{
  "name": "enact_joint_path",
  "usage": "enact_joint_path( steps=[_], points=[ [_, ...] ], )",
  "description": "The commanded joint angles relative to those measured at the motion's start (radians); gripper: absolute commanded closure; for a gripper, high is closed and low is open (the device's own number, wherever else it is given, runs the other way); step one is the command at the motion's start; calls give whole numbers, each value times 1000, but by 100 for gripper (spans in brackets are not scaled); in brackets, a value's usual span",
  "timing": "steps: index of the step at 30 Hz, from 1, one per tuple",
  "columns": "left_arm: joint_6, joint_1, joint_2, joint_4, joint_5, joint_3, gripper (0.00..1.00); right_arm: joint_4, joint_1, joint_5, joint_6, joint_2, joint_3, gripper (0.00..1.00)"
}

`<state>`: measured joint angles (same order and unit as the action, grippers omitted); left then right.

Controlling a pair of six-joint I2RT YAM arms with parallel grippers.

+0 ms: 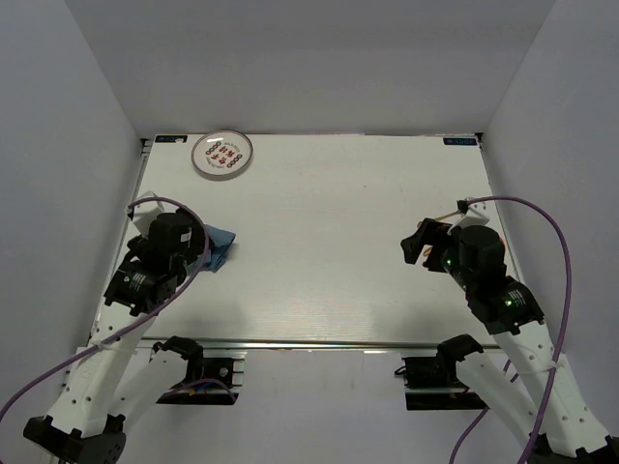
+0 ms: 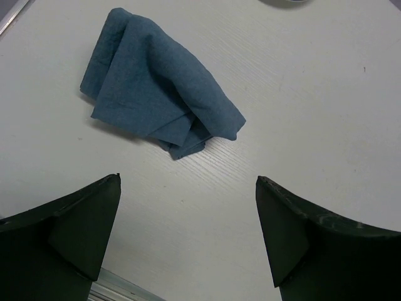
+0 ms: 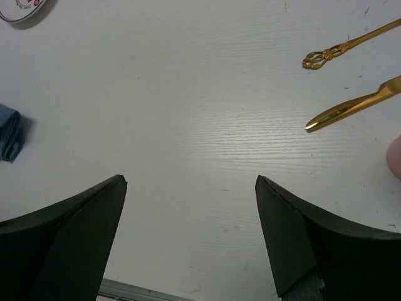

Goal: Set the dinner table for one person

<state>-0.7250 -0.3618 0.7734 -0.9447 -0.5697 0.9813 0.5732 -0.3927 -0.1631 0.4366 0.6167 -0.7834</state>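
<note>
Dinner table [image 1: 329,242]: white, flat, rect.

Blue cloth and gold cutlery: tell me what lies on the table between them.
Nothing. Only bare dinner table lies between the blue cloth and the gold cutlery. The right wrist view shows the whole stretch.

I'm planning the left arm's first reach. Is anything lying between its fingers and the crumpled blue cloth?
Nothing visible does. In the left wrist view only bare dinner table lies between the open left gripper and the blue cloth. The plate sits beyond the cloth, by the far edge.
</note>
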Motion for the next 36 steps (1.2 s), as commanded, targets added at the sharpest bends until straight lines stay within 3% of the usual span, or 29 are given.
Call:
enact_joint_path(
  steps=[1, 6, 9, 16, 22, 27, 33, 36],
  points=[
    [-30, 6, -19, -29, -44, 2, 2, -19, 5, -13, -9, -5, -34, 11],
    [-131, 6, -13, -98, -120, 8, 2, -21, 5, 2, -10, -44, -27, 11],
    [-365, 6, 16, -224, -182, -9, 2, -26, 3, 25, -10, -51, -28, 11],
    [-703, 6, 116, -236, -148, -41, 2, -67, 2, 152, -33, -23, 6, 11],
    [-777, 73, 291, -183, -125, 7, 2, -85, 3, 298, -29, 26, 44, 11],
    [-760, 179, 418, -101, -4, 8, 2, -90, 2, 346, -41, 29, 64, 11],
    [-758, 271, 409, -127, -61, 19, 3, -105, 2, 361, -49, -29, 101, 11],
    [-749, 299, 402, -61, -81, -38, 4, -133, 2, 395, -39, -32, 114, 11]
  ],
)
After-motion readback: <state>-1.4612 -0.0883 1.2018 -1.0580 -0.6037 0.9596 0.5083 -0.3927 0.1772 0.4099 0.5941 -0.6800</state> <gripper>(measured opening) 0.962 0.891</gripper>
